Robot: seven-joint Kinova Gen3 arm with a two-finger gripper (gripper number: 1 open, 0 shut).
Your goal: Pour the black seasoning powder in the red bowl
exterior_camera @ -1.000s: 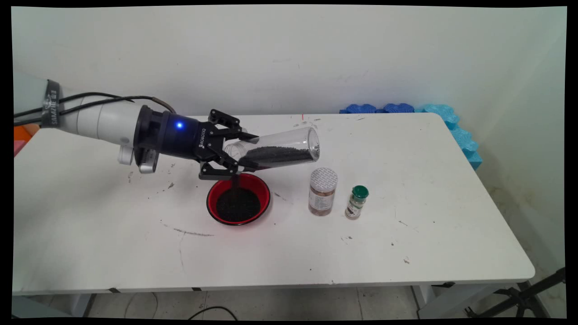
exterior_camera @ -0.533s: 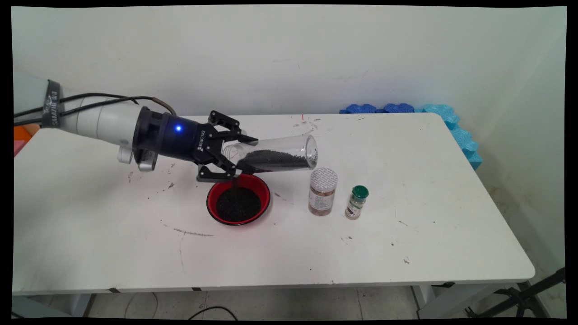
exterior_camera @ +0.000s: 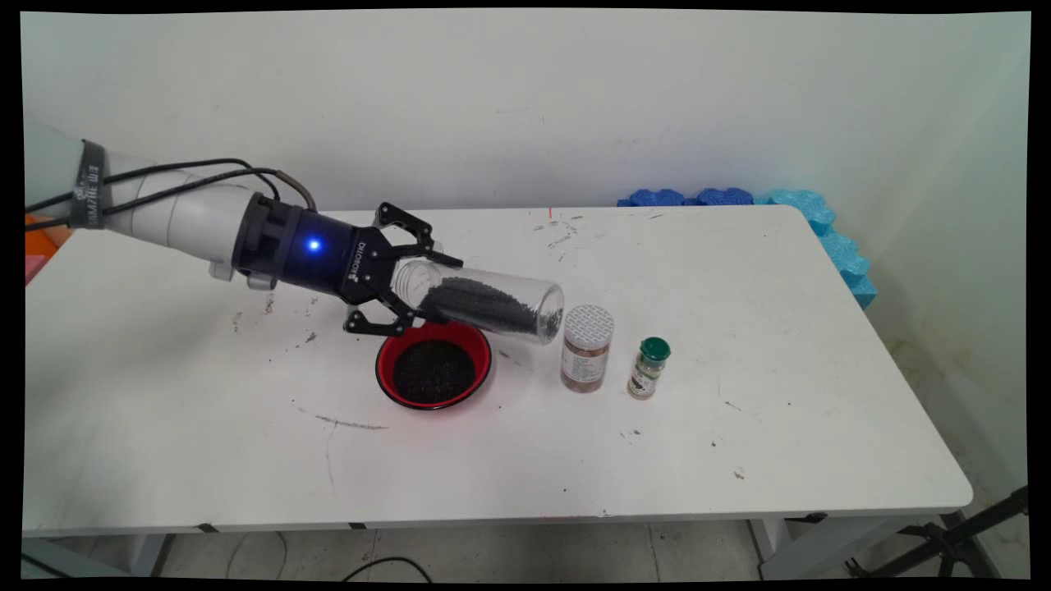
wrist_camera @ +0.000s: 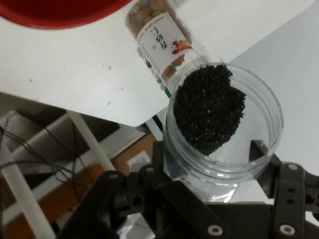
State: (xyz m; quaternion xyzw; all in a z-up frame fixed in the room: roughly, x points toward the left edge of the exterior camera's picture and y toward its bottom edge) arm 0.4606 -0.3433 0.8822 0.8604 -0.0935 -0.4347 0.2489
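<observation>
My gripper is shut on the neck of a clear jar partly filled with black seeds. The jar lies nearly level above the table, its base to the right and slightly lower than its mouth. Just below it stands a red bowl with a heap of black seeds inside. No seeds are falling. In the hand view the jar sits between my fingers with the seeds lying along one side of it, and the red bowl's edge shows at the top left.
Right of the bowl stand a white-lidded labelled jar and a small green-capped bottle. The held jar's base hangs close to the white-lidded jar's top. Blue foam pieces line the table's far right corner.
The jar has swung from base-up to base slightly down. The stream of seeds into the bowl has stopped. My hand has shifted a little left.
</observation>
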